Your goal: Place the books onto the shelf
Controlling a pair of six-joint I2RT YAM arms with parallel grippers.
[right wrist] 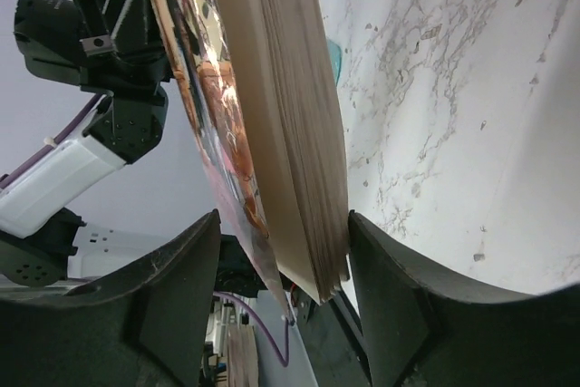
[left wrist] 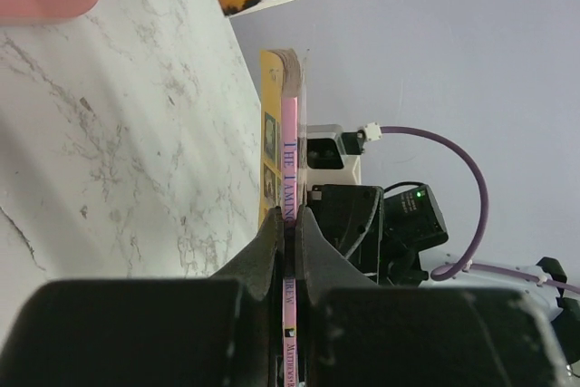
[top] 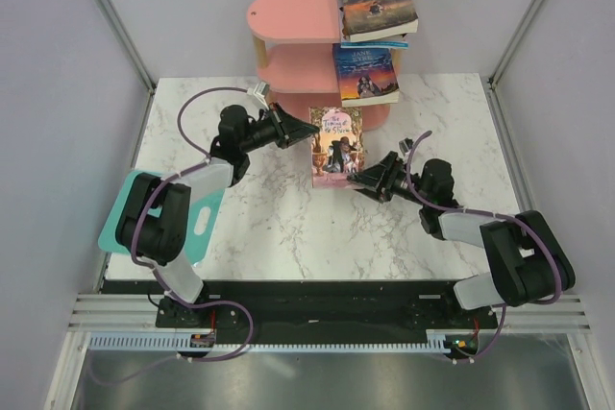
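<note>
A light picture-covered book is held up above the marble table in front of the shelf. My left gripper is shut on its pink spine, the jaws pinching it from both sides. My right gripper is open and straddles the opposite page edge; one finger stands clear of the cover and the other finger lies close to the pages. On the pink shelf, "A Tale of Two Cities" lies on the top board and "Jane Eyre" on the middle board.
A flat teal board with a handle hole lies at the table's left edge under my left arm. A thin blue book edge shows beneath "A Tale of Two Cities". Grey walls close in the table on three sides.
</note>
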